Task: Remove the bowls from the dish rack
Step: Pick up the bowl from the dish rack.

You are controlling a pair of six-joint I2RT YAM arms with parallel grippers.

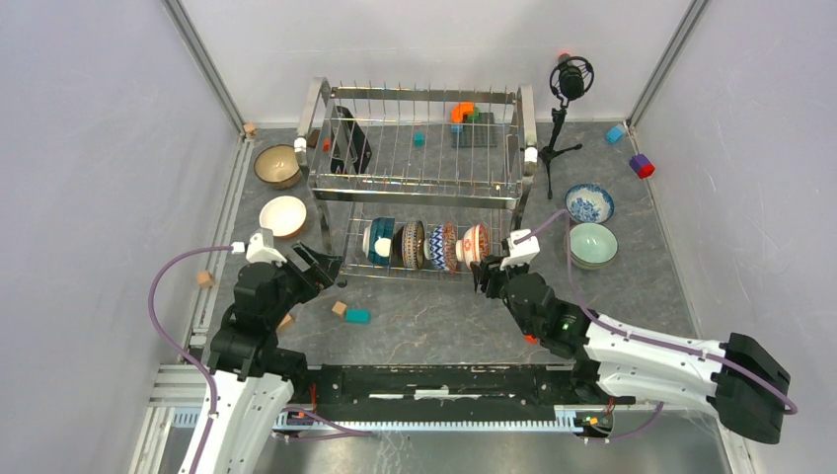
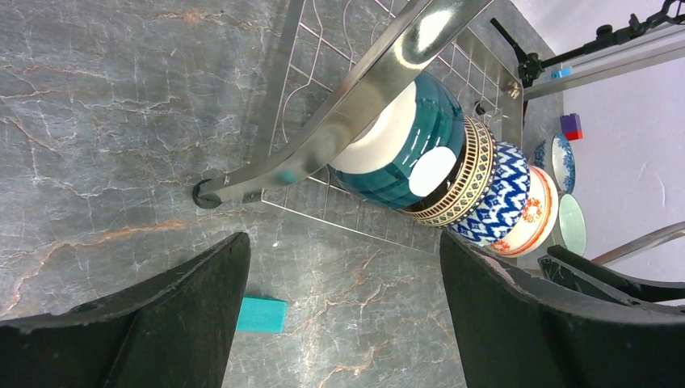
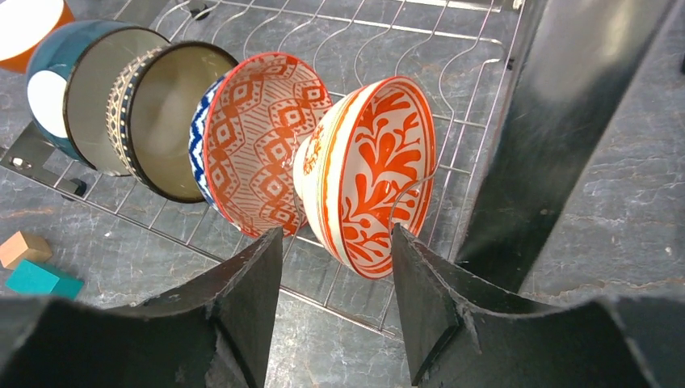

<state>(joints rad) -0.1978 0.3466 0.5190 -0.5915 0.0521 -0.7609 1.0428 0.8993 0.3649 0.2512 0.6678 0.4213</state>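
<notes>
Black right gripper (image 3: 337,234) straddles the lower rim of the red-and-white patterned bowl (image 3: 376,170), jaws half open, not clamping it. That bowl stands on edge, rightmost in the row on the steel wire dish rack's (image 1: 424,94) lower tier. Left gripper (image 2: 343,246) gapes wide, empty, beside the rack's left end.

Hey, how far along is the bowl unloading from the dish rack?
Done: brown bowl, white bowl, blue-patterned bowl and green bowl sit on the table. In hand: right gripper straddles the red-and-white bowl, not visibly clamped; left gripper is open, empty. Left: four bowls, that one included, stand in the lower tier of the dish rack.
</notes>
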